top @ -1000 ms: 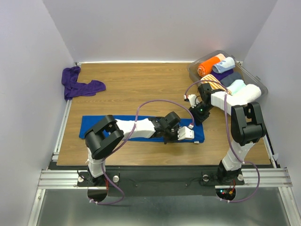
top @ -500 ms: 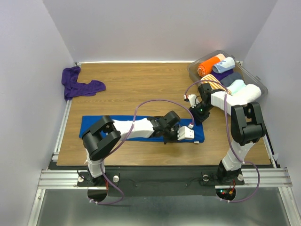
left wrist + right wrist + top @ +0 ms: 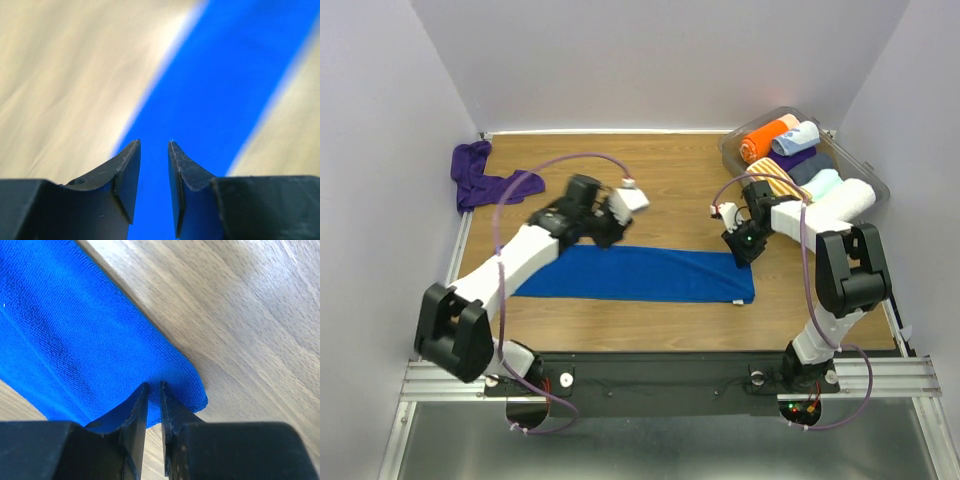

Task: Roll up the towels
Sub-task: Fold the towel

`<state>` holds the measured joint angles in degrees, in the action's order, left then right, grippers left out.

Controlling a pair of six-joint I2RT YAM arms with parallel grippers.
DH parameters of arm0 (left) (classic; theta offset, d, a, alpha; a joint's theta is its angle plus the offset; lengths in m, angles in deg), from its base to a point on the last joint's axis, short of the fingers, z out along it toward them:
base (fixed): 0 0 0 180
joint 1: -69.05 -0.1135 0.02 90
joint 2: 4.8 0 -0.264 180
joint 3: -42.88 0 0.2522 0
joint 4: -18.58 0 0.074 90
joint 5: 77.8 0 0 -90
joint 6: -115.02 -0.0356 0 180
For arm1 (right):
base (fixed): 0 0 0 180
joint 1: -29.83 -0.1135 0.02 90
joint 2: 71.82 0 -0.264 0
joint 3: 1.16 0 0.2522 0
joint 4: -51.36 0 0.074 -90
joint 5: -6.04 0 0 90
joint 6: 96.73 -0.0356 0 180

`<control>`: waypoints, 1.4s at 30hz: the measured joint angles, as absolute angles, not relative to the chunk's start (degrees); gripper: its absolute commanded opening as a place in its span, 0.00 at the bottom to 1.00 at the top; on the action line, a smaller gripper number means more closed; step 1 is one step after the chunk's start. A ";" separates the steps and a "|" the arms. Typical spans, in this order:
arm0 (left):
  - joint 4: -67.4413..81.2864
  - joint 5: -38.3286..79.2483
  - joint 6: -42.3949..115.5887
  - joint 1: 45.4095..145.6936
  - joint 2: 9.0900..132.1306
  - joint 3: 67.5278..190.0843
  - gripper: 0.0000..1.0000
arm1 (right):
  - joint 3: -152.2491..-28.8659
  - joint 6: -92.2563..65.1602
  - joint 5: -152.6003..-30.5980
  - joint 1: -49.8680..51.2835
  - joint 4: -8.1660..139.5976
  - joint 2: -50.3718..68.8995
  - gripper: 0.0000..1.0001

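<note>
One blue towel (image 3: 650, 275), one purple towel (image 3: 480, 182)

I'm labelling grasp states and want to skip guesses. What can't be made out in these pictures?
- Left wrist view: motion blur smears the blue towel and table; no texture is readable.
- Right wrist view: the right claw itself hides whether it pinches the towel's corner.
- Top view: the right arm covers part of the bin.

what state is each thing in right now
blue towel, flat and unrolled on the table
purple towel, crumpled, unrolled, far left corner
left gripper, open, empty, above blue towel
right gripper, shut on blue towel's right end
bin, holds rolled towels
</note>
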<state>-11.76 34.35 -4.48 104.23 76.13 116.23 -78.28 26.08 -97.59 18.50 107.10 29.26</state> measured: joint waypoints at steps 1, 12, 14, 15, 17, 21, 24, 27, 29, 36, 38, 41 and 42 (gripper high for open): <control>-12.66 33.80 -4.72 101.48 74.80 116.23 0.40 | -77.25 26.74 -97.21 18.48 106.44 28.34 0.21; -22.51 29.28 -5.53 70.86 75.67 111.03 0.36 | -70.65 32.73 -92.69 17.74 105.24 22.38 0.22; -22.64 28.62 -5.53 69.08 77.73 110.26 0.35 | -70.14 32.99 -92.36 17.74 105.24 21.94 0.22; -22.45 28.43 -5.53 68.95 78.86 109.98 0.35 | -69.95 33.08 -92.23 17.74 105.24 21.81 0.22; -22.21 28.43 -5.53 69.11 81.33 109.83 0.34 | -69.82 33.12 -92.03 17.74 105.26 21.63 0.22; -19.58 27.71 -5.35 69.39 87.67 109.98 0.33 | -69.97 32.95 -91.97 17.74 105.37 21.72 0.22; -18.80 27.18 -4.33 69.26 91.15 113.32 0.33 | -71.65 32.14 -91.86 17.74 106.33 23.18 0.22; -17.57 27.23 -2.58 68.12 93.94 116.47 0.33 | -77.51 30.30 -91.64 17.74 111.10 28.34 0.22; -16.48 27.29 -1.70 67.14 94.64 117.15 0.33 | -80.83 29.08 -91.29 17.74 113.76 31.12 0.22; -14.23 27.33 -1.44 65.13 93.20 115.42 0.39 | -92.83 25.98 -89.87 17.74 117.35 39.71 0.25; -14.54 27.12 -1.44 64.91 92.39 114.79 0.41 | -94.12 25.36 -89.72 17.74 115.80 40.28 0.29; -16.17 27.20 -0.92 64.43 90.31 114.24 0.47 | -94.19 23.88 -90.20 17.74 114.48 39.69 0.39; -16.46 27.23 -0.59 64.41 89.57 114.20 0.48 | -93.90 23.16 -90.40 17.74 113.92 39.01 0.43</control>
<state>-16.46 27.23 -0.59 64.41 89.57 114.20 -93.90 23.16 -90.40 17.74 113.92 39.01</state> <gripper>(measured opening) 0.433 0.366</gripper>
